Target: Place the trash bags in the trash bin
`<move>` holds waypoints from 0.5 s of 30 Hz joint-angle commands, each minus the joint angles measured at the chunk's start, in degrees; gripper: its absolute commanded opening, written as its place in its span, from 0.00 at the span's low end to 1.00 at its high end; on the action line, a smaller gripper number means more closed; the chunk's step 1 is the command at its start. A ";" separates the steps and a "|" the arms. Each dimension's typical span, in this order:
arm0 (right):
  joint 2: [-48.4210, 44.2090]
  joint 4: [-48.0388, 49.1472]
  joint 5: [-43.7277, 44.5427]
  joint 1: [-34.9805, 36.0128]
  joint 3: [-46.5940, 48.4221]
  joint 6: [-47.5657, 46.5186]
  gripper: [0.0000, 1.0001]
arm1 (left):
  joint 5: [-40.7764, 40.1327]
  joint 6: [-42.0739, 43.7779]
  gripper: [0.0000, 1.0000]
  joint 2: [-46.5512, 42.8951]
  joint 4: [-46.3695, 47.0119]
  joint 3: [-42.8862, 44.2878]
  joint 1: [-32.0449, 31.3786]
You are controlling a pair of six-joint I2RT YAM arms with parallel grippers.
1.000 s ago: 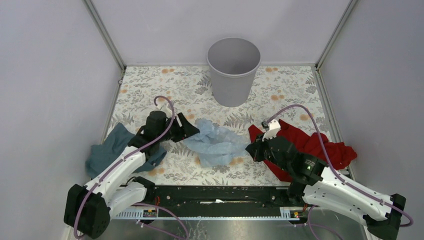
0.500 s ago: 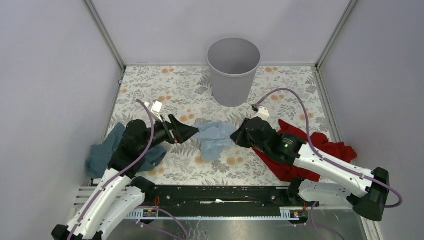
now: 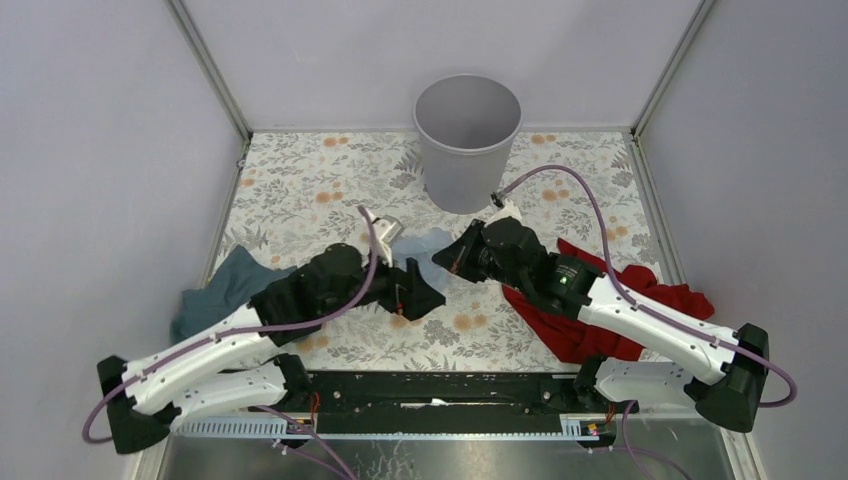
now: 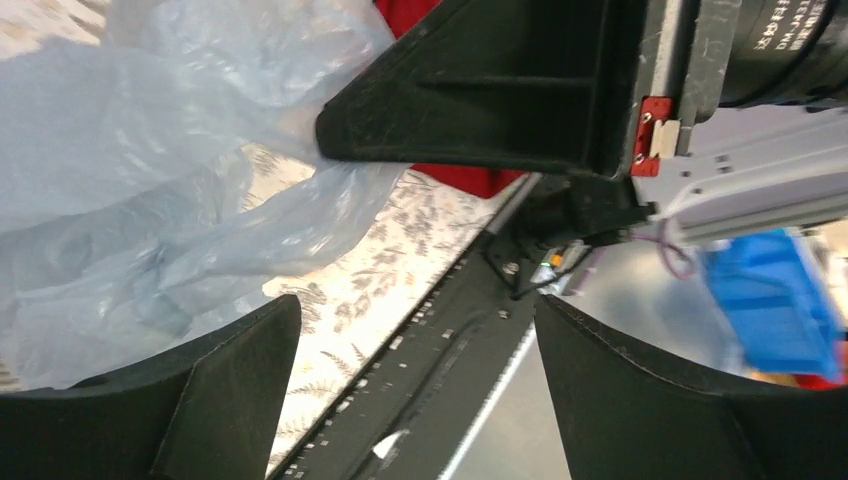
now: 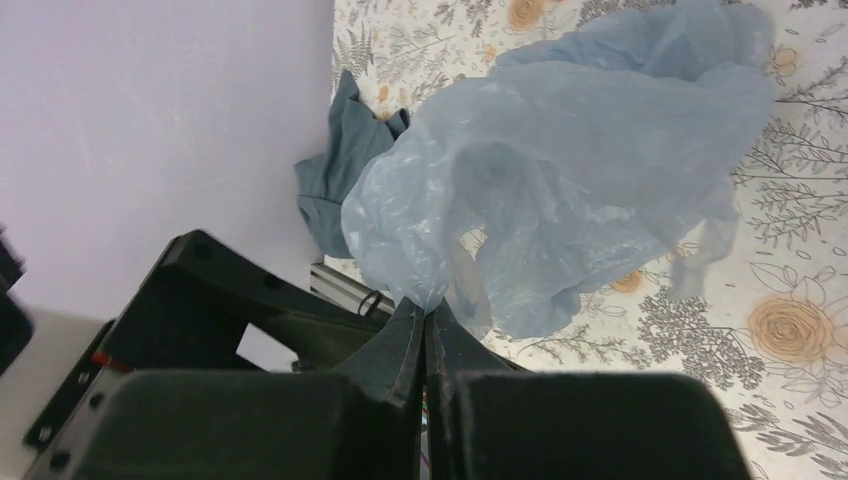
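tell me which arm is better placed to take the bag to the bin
Right. The right tool is shut on a pinch of the pale-blue bag and sits closer to the grey bin. The left tool is open beside the bag, gripping nothing.

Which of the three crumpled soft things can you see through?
The thin pale-blue plastic bag in the middle: it is glossy and translucent. The dark teal cloth on the left and the red cloth on the right are opaque fabric.
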 commanded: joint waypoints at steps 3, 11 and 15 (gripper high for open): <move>1.61 0.57 0.74 0.21 5.14 1.16 0.00 | -27.63 10.16 0.80 7.35 -12.34 14.01 -10.42; 2.80 -0.96 1.36 0.21 7.50 0.12 0.01 | -39.56 12.94 0.84 8.04 -17.17 19.43 -15.11; 2.27 -0.43 1.96 0.22 7.30 0.00 0.02 | -43.12 12.56 0.91 10.30 -19.97 20.45 -15.11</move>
